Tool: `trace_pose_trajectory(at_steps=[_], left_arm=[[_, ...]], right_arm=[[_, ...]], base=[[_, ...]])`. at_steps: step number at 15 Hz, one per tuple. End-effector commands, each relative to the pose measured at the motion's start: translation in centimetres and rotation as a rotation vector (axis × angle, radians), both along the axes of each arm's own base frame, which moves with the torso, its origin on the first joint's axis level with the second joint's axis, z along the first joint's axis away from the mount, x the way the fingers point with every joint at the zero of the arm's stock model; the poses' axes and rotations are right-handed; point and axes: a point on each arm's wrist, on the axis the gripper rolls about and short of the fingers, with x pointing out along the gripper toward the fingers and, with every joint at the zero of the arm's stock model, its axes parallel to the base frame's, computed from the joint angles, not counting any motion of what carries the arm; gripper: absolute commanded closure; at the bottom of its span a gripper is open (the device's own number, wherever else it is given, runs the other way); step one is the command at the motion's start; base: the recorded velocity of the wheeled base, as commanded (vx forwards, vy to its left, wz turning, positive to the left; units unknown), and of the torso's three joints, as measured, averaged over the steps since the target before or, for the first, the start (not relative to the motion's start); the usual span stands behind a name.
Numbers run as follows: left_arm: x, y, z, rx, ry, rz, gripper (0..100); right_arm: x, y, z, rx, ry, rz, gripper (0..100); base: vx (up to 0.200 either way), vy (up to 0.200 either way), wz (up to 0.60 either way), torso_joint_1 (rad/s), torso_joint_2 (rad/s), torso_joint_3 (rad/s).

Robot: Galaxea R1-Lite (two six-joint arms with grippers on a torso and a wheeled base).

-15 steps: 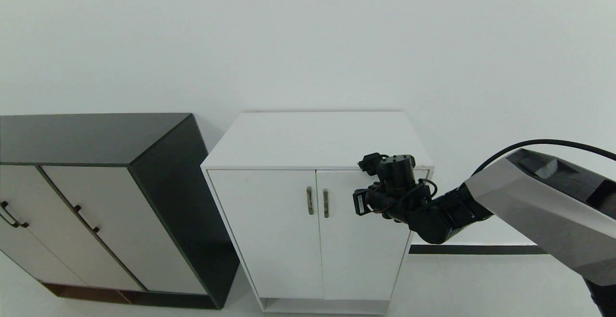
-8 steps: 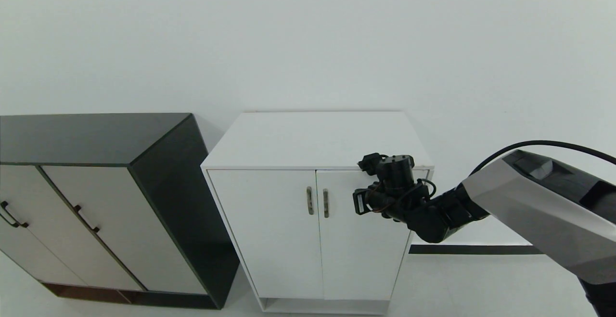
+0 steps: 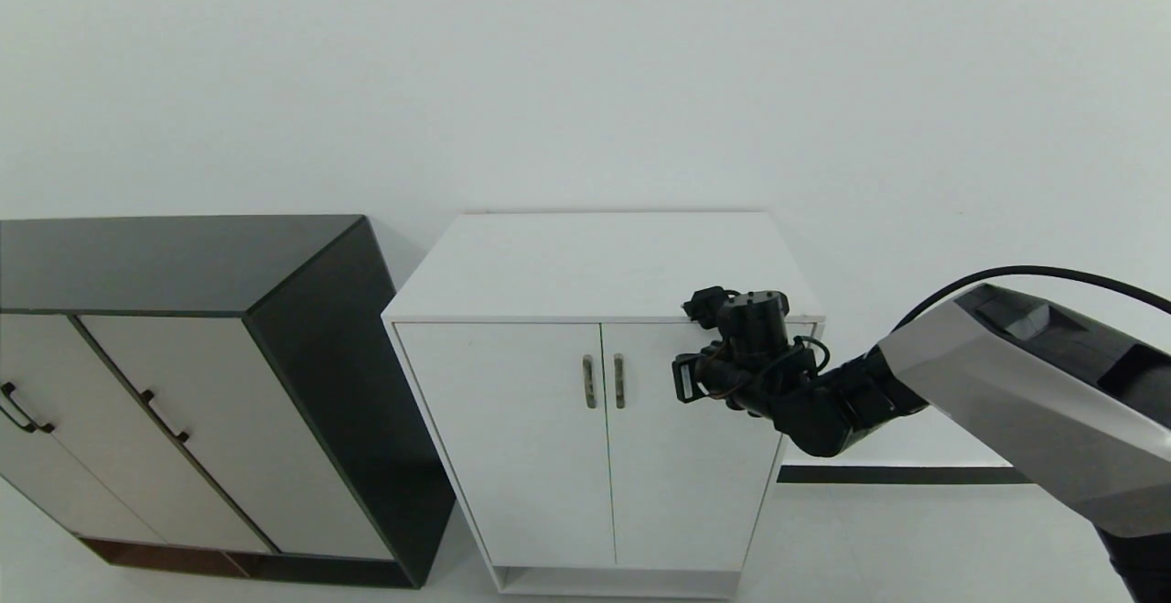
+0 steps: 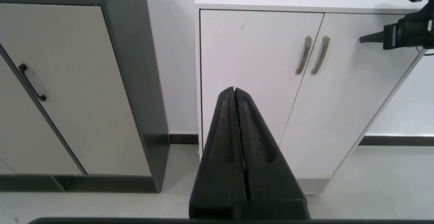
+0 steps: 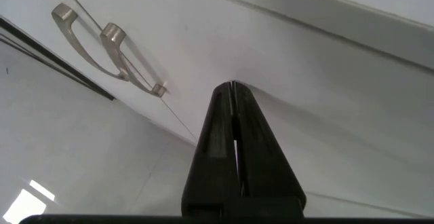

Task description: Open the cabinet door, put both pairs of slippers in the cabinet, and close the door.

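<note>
Since the earlier frame the right hand (image 3: 679,380) has barely moved in front of the white cabinet (image 3: 595,264); the rest has not moved. This hand has its two fingers pressed together, with nothing between them. It is level with the upper part of the cabinet's right door (image 3: 686,484), between the right handle (image 3: 618,383) and the door's outer edge. In the right wrist view the tip of the right hand (image 5: 232,85) points at the flat face of the right door (image 5: 319,95), very near to it; I cannot tell if it touches. Both doors of the white cabinet are closed, and the left door (image 3: 512,457) and the right door meet at the middle, where the left handle (image 3: 588,382) and the right handle stand upright just beside each other. The left hand (image 4: 234,92) also has its fingers together and empty, held well apart from the white cabinet's front, facing the left door (image 4: 251,68). A dark cabinet (image 3: 348,374) with pale doors stands just beside the white cabinet, at its left side.
</note>
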Motion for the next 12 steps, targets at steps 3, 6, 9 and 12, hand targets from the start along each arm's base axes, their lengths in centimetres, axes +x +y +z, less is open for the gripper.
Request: trace_pose_trajectory(at_steps=[3,6,9,12], left_arm=[[0.0,0.0,0.0,0.0,0.001,0.0,100],[0.0,0.0,0.0,0.0,0.001,0.0,100],[0.0,0.0,0.0,0.0,0.001,0.0,100],[0.0,0.0,0.0,0.0,0.001,-0.001,100]], right_arm=[[-0.5,-0.2,0.2,-0.002,0.006,0.002,100],[-2.3,-1.1,1.5,-0.008,0.013,0.007,100],[-4.8,-2.6,2.5,-0.008,0.017,0.006,100],[-9.4,-5.6,2.6,-0.008,0.008,0.005,100]], base=[[0.0,0.0,0.0,0.0,0.0,0.0],[0.0,0.0,0.0,0.0,0.0,0.0],[0.0,0.0,0.0,0.0,0.0,0.0],[0.0,0.0,0.0,0.0,0.0,0.0]])
